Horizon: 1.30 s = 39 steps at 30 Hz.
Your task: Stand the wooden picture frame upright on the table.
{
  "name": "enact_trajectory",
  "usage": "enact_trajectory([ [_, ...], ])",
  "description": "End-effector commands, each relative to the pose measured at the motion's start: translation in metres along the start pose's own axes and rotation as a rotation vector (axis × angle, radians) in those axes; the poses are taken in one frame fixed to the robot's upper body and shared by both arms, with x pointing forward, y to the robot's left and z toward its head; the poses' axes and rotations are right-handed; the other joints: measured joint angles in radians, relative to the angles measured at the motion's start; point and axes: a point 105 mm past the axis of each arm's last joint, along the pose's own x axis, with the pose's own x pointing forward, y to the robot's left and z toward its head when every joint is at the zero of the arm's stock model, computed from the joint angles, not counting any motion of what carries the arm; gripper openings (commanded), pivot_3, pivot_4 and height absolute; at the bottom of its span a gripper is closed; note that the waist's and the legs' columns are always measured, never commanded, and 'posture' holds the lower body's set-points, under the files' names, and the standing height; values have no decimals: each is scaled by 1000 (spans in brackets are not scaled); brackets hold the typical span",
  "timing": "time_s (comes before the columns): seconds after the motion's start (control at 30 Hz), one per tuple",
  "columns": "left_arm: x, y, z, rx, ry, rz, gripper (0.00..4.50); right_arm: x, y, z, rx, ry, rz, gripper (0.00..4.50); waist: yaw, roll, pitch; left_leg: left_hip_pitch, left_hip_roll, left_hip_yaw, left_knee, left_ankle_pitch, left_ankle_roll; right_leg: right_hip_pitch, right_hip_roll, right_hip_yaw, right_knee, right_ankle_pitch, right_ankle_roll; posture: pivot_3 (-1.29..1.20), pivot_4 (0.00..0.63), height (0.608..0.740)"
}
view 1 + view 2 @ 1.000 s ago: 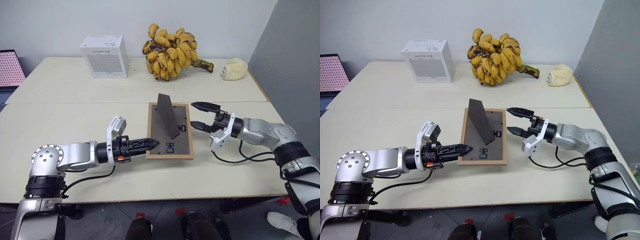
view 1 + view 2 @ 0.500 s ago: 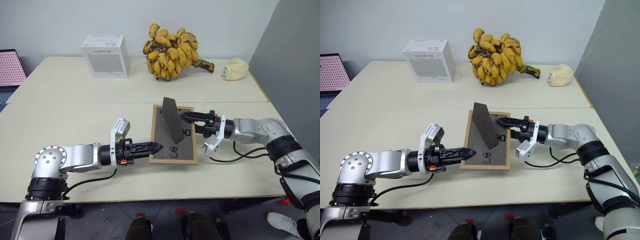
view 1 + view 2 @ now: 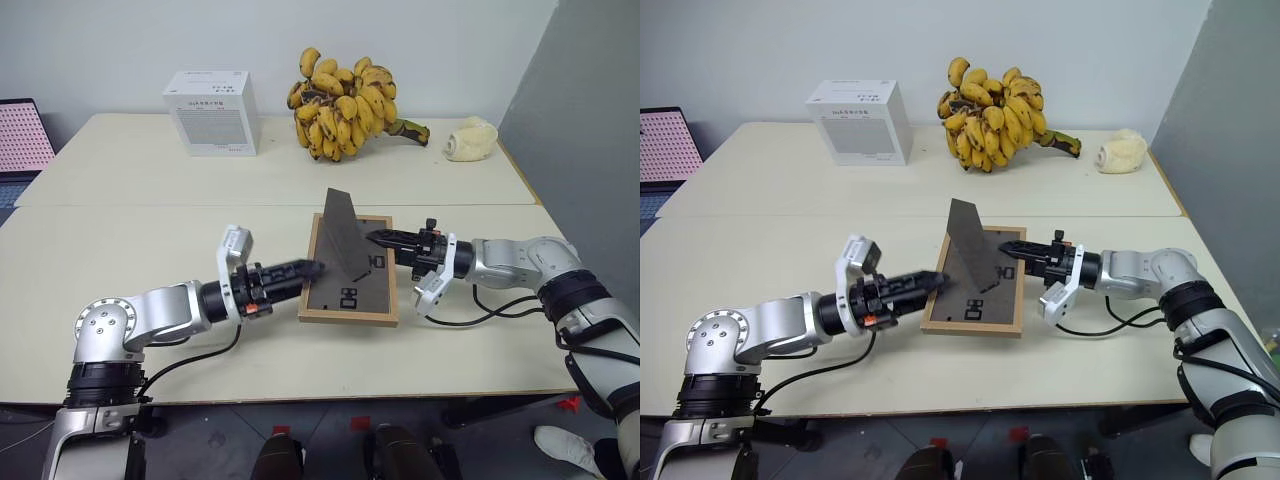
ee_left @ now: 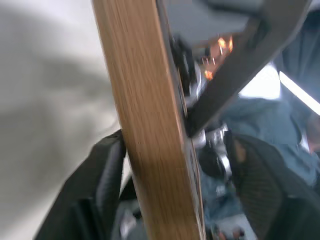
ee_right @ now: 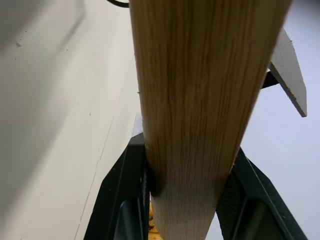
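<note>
The wooden picture frame [image 3: 345,298] is held picture side down above the table [image 3: 150,235], its dark grey back facing up and its stand [image 3: 340,232] sticking up. My right gripper [image 3: 378,237] reaches in level from the right and is shut on the frame's right edge; in the right wrist view both fingers [image 5: 127,200] press against the wood [image 5: 195,100]. Level at the frame's left edge is my left gripper [image 3: 308,267]. It is open, and in the left wrist view its fingers [image 4: 102,185] stand apart on either side of the wooden edge [image 4: 150,125].
A white box [image 3: 210,110] stands at the back left, a bunch of bananas [image 3: 340,90] at the back middle and a cream lump [image 3: 468,138] at the back right. A pink dotted panel [image 3: 22,135] stands off the table's left side.
My right gripper came in from the right and shut on the frame's right edge. My left gripper moved forward and opened around the left edge. The frame shifted slightly to the right.
</note>
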Motion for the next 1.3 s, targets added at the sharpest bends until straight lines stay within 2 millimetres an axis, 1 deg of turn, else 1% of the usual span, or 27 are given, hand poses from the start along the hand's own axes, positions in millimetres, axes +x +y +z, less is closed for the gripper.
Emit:
enact_trajectory([
  [0.03, -20, -12, 26, 92, -126, 64, 4367, -4, -16, -9, 168, 43, -123, 1271, -1, 0, 0, 0, 0, 0, 0, 0, 0, 0, 0, 0, 0, 0, 0, 0, 150, 740],
  [0.07, -23, -13, 29, 103, -143, 76, 4485, -3, -15, -11, 211, 54, -133, 1271, -2, 0, 0, 0, 0, 0, 0, 0, 0, 1, 0, 0, -1, 0, 0, 0, 150, 740],
  [0.13, -32, -21, 28, 266, -128, 182, 4500, 3, -9, -23, 345, 138, -145, 1271, -12, -2, 1, 3, 0, 1, 0, 0, 0, 4, 0, 0, -1, 0, 0, 0, 150, 740],
  [0.17, -34, -24, 29, 345, -131, 231, 4500, 8, -7, -33, 461, 197, -160, 1271, -16, -3, 1, 6, 1, 0, -1, 0, 0, 7, 0, 0, -2, 0, 0, 0, 150, 740],
  [0.2, -34, -25, 28, 415, -129, 280, 4500, 14, -4, -43, 623, 251, -175, 1271, -16, -3, 1, 7, 1, -1, -1, 0, 0, 10, 0, -1, -3, 0, 0, 0, 150, 740],
  [0.23, -32, -26, 25, 503, -117, 321, 4500, 20, -1, -50, 790, 269, -177, 1271, -17, -3, 1, 8, 1, -1, -1, 0, 0, 11, 0, -1, -3, 0, 0, 0, 150, 740],
  [0.3, -29, -29, 17, 687, -69, 384, 4500, 35, 2, -53, 1092, 235, -159, 1271, -15, -2, 1, 11, 2, -2, -1, 0, 0, 14, 0, -2, -3, 0, 0, 0, 150, 740],
  [0.33, -29, -30, 15, 773, -53, 411, 4500, 42, 1, -55, 1209, 211, -162, 1271, -13, -2, 1, 11, 2, -2, -1, 0, 0, 14, 0, -3, -2, 0, 0, 0, 150, 740],
  [0.43, -32, -32, 18, 923, -79, 429, 4500, 55, -2, -57, 1463, 155, -154, 1271, -5, 0, 3, 11, 2, -2, -1, 0, 0, 14, 0, -4, -1, 0, -1, 0, 150, 740],
  [0.5, -36, -31, 21, 986, -112, 445, 4500, 64, 5, -55, 1662, 130, -110, 1271, 0, 0, 3, 11, 2, -2, -1, 0, 0, 13, 1, -5, -1, -1, -2, 0, 150, 740],
  [0.57, -39, -29, 24, 1014, -136, 462, 4500, 68, 11, -53, 1775, 134, -79, 1271, 3, 0, 3, 11, 2, -1, -2, 0, 0, 12, 1, -5, -1, -1, -3, 0, 150, 740],
  [0.63, -42, -26, 26, 1039, -148, 475, 4500, 70, 18, -52, 1823, 160, -60, 1271, 6, 0, 2, 10, 2, -1, -2, 0, 0, 12, 1, -4, -2, -1, -3, 0, 150, 740],
  [0.73, -46, -23, 30, 1054, -167, 497, 4500, 70, 24, -52, 1837, 188, -53, 1271, 10, 0, 2, 5, 2, -1, -2, 0, 0, 8, 1, -5, -3, -1, -3, 0, 150, 740],
  [0.83, -46, -19, 28, 1075, -149, 495, 4500, 69, 30, -54, 1908, 214, -75, 1271, 8, -1, 2, 3, 2, 0, -2, -1, 1, 6, 1, -3, -5, -1, -3, 0, 150, 740],
  [0.9, -44, -19, 28, 1094, -135, 489, 4500, 67, 31, -56, 1912, 225, -95, 1978, 6, -1, 2, 3, 2, 1, -3, -1, 1, 6, 1, -3, -5, -1, -3, 0, 150, 740],
  [0.93, -44, -18, 28, 1097, -133, 487, 4500, 66, 31, -56, 1911, 227, -98, 2108, 6, -1, 2, 3, 2, 0, -3, -1, 1, 5, 1, -3, -5, -1, -3, 0, 150, 740],
  [1.1, -43, -16, 33, 1101, -136, 485, 4500, 57, 39, -56, 1889, 252, -77, 3307, 5, -1, 2, 4, 2, 0, -3, -1, 1, 6, 2, -3, -4, -1, -3, 0, 150, 740],
  [1.17, -43, -15, 35, 1105, -136, 484, 4500, 46, 44, -58, 1881, 276, -74, 3799, 5, -1, 2, 4, 3, 0, -3, -1, 1, 6, 2, -3, -4, -1, -2, 0, 150, 740],
  [1.23, -44, -15, 36, 1117, -122, 486, 4500, 29, 50, -58, 1870, 291, -57, 4313, 7, -1, 2, 4, 2, 0, -3, -1, 1, 6, 2, -3, -4, -1, -2, 0, 150, 740],
  [1.27, -45, -15, 37, 1119, -118, 485, 4500, 19, 54, -57, 1846, 306, -40, 4424, 9, -1, 2, 4, 2, 0, -3, -1, 1, 6, 2, -4, -4, -1, -2, 0, 150, 740],
  [1.3, -46, -16, 39, 1117, -114, 484, 4500, 9, 58, -58, 1815, 338, -26, 4424, 11, -1, 2, 4, 2, 0, -3, -1, 1, 6, 2, -4, -5, -1, -2, 0, 150, 740],
])
